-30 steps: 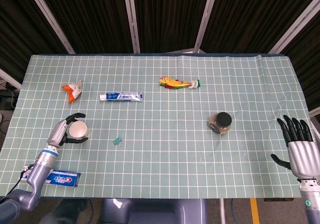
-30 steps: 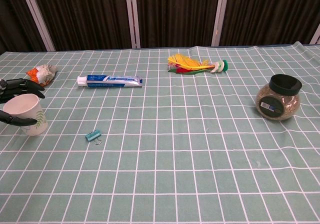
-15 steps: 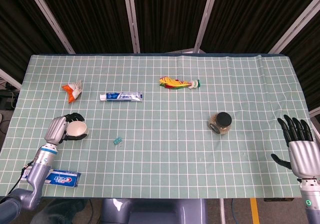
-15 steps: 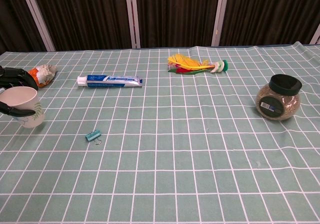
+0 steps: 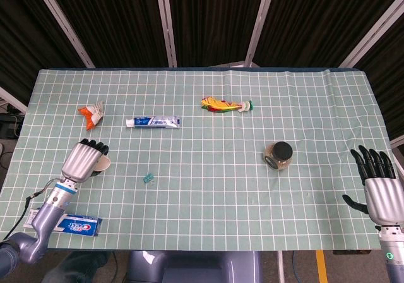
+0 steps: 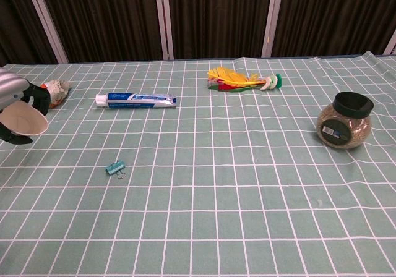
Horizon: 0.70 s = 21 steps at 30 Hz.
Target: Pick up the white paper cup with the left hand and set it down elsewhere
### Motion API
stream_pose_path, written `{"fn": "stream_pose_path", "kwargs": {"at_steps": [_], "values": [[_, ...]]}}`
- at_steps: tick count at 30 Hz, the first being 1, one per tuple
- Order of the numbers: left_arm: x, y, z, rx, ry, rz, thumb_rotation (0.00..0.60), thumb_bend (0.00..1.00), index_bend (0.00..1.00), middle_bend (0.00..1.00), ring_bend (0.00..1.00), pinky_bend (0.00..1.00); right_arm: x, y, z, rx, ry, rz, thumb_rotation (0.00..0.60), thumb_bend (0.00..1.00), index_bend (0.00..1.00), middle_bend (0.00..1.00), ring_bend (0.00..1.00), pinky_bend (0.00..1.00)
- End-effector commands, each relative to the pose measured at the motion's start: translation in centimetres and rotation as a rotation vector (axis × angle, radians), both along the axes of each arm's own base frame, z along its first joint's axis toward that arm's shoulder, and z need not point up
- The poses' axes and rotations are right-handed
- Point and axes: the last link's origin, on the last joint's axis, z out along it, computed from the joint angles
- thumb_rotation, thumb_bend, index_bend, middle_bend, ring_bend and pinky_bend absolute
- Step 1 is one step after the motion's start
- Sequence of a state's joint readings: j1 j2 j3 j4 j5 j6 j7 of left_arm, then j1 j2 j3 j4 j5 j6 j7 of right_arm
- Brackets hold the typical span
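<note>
I've got the white paper cup (image 6: 26,119) wrapped in my left hand (image 5: 84,159), fingers curled around its wall, and in the chest view it hangs clear of the checked tablecloth (image 5: 208,220) at the left edge, tilted so its open mouth faces the right. Just far of the cup lies a crumpled orange-and-white snack wrapper (image 5: 92,114), and to the right of that a blue-and-white toothpaste tube (image 5: 153,123); its print is too small for me to read. A small teal binder clip (image 5: 149,179) sits to the right of the cup, slightly nearer. Near my left forearm, at the table's near edge, there's a blue toothpaste box (image 5: 79,224) with "Crest" in white letters. Further off, a feather shuttlecock (image 5: 225,105) in yellow, red and green lies toward the far middle, and a squat glass jar (image 5: 279,155) with a black lid and a small label I can't make out stands on the right. My right hand (image 5: 379,189) hovers at the near right corner, fingers spread, holding nothing.
</note>
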<state>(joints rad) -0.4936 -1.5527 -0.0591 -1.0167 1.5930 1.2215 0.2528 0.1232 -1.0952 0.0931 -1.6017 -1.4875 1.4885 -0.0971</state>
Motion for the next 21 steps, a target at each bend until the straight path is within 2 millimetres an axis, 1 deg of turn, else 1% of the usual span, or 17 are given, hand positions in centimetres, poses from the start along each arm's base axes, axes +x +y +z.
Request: {"fn": "stream_pose_path", "kwargs": {"at_steps": [1,4,6,8,10,11,12,13,15,17,20,21], "values": [[0.8,0.0,-0.9,-0.001,0.242,-0.102,0.600,0.00,0.50,0.50,0.47,0.49,0.0,0.0,0.0,0.001,0.001,-0.002,0.600,0.00,0.00,0.00,0.00,0.00],[0.7,0.0,-1.4,0.000,0.281,-0.111,0.600,0.00,0.51,0.50,0.47,0.49,0.0,0.0,0.0,0.003,0.002,-0.003,0.600,0.00,0.00,0.00,0.00,0.00],[0.7,-0.1,-1.6,-0.003,0.276,-0.107,0.600,0.00,0.49,0.48,0.45,0.48,0.0,0.0,0.0,0.004,0.001,-0.004,0.600,0.00,0.00,0.00,0.00,0.00],[0.7,-0.2,-1.8,-0.010,0.262,-0.100,0.600,0.00,0.41,0.40,0.39,0.44,0.0,0.0,0.0,0.004,0.001,-0.005,0.600,0.00,0.00,0.00,0.00,0.00],[0.6,-0.3,-2.1,-0.028,0.227,-0.077,0.600,0.00,0.24,0.23,0.23,0.30,0.0,0.0,0.0,0.004,0.003,-0.005,0.600,0.00,0.00,0.00,0.00,0.00],[0.5,-0.4,-2.2,-0.039,0.204,-0.063,0.600,0.00,0.18,0.17,0.18,0.25,0.0,0.0,0.0,0.004,0.003,-0.005,0.600,0.00,0.00,0.00,0.00,0.00],[0.4,-0.5,-2.2,-0.050,0.180,-0.048,0.600,0.00,0.10,0.09,0.11,0.17,0.0,0.0,0.0,0.004,0.003,-0.005,0.600,0.00,0.00,0.00,0.00,0.00],[0.4,-0.5,-2.2,-0.063,0.144,-0.028,0.600,0.00,0.04,0.04,0.05,0.11,0.0,0.0,0.0,0.004,0.003,-0.005,0.600,0.00,0.00,0.00,0.00,0.00],[0.3,-0.5,-1.5,-0.093,-0.024,0.053,0.600,0.00,0.00,0.00,0.01,0.05,0.0,0.1,0.0,0.005,0.003,-0.005,0.600,0.00,0.00,0.00,0.00,0.00],[0.2,-0.3,-0.9,-0.115,-0.121,0.085,0.600,0.00,0.00,0.00,0.00,0.03,0.0,0.1,0.0,0.005,0.003,-0.005,0.600,0.00,0.00,0.00,0.00,0.00],[-0.1,0.2,0.4,-0.154,-0.380,0.174,0.600,0.00,0.00,0.00,0.00,0.02,0.0,0.1,0.0,0.004,0.001,-0.004,0.600,0.00,0.00,0.00,0.00,0.00],[-0.3,0.4,0.6,-0.160,-0.441,0.196,0.600,0.00,0.00,0.00,0.00,0.02,0.0,0.1,0.0,0.004,0.001,-0.004,0.600,0.00,0.00,0.00,0.00,0.00]]}}
